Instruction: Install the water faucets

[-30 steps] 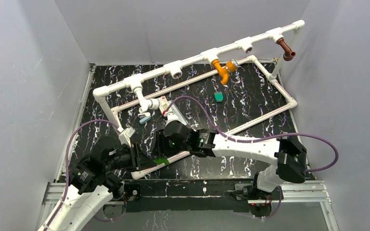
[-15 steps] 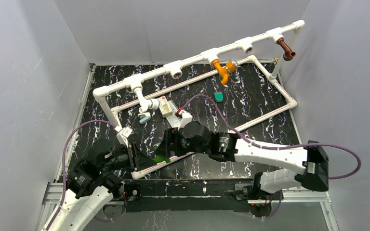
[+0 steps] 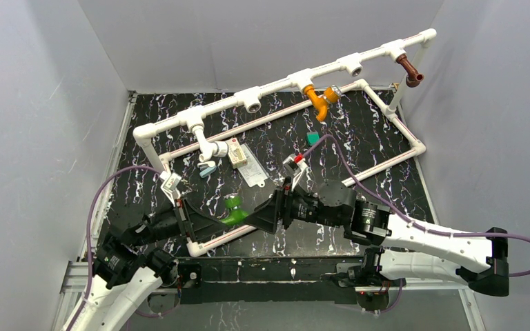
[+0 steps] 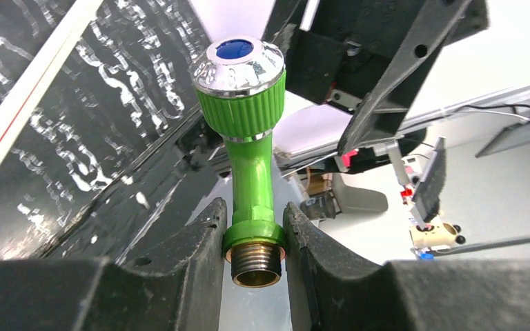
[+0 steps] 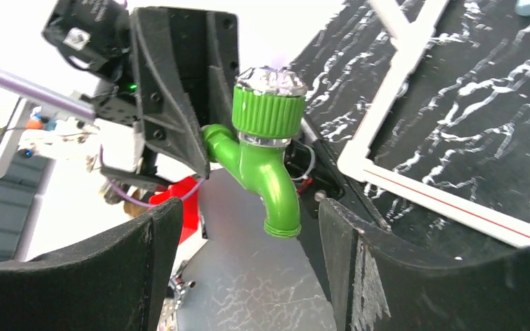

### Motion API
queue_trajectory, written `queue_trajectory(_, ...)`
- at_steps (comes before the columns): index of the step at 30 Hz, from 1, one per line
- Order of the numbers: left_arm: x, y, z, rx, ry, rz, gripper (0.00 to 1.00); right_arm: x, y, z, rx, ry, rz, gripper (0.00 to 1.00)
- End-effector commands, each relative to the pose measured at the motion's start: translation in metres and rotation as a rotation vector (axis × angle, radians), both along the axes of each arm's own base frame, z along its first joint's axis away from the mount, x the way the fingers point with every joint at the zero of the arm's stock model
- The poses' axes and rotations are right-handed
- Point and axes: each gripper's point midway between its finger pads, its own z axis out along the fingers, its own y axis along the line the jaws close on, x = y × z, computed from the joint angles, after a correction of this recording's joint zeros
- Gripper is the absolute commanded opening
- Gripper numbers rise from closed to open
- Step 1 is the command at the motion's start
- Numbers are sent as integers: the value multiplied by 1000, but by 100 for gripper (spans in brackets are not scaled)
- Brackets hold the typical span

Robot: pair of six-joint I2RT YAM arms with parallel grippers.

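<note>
A black table veined with white sits inside plain grey walls, and on it stands the white pipe frame, a rectangular base lying flat with a raised rail of tee sockets along its far side. Three taps are seated in that rail: the white faucet hangs from the socket nearest its left end, the orange faucet hangs from the middle socket, and the brown faucet hangs from the socket by its right end. A small teal piece lies on the table inside the frame's base, below the orange faucet. The green faucet is off the frame, held in the air just over the near rail of the base, close to its near left corner. The left gripper pinches it at the collar just above the brass thread, one finger pressed on either side, with the chrome-capped knob pointing away from the wrist and the spout bent down. The right gripper faces it from the opposite side with its fingers spread wide, one to each side of the spout and neither touching it.
</note>
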Motion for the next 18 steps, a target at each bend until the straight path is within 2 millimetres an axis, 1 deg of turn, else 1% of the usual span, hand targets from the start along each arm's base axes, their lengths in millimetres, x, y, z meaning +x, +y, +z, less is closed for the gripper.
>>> queue_trajectory(1,-11,-6,43,-156,-92,-76,0,-19,4,39,158,-82,129,79)
queue_trajectory(6,-15,-7,56,-208,-126,-101,0,-27,12,54,216,-86,192,79)
queue_trajectory(10,-19,-6,59,-224,-131,-114,0,-33,16,68,274,-95,243,78)
queue_trajectory(12,-21,-5,66,-247,-163,-122,0,-35,18,71,286,-92,257,77)
queue_trajectory(18,-25,-4,66,-251,-174,-136,0,-35,20,78,308,-83,276,69)
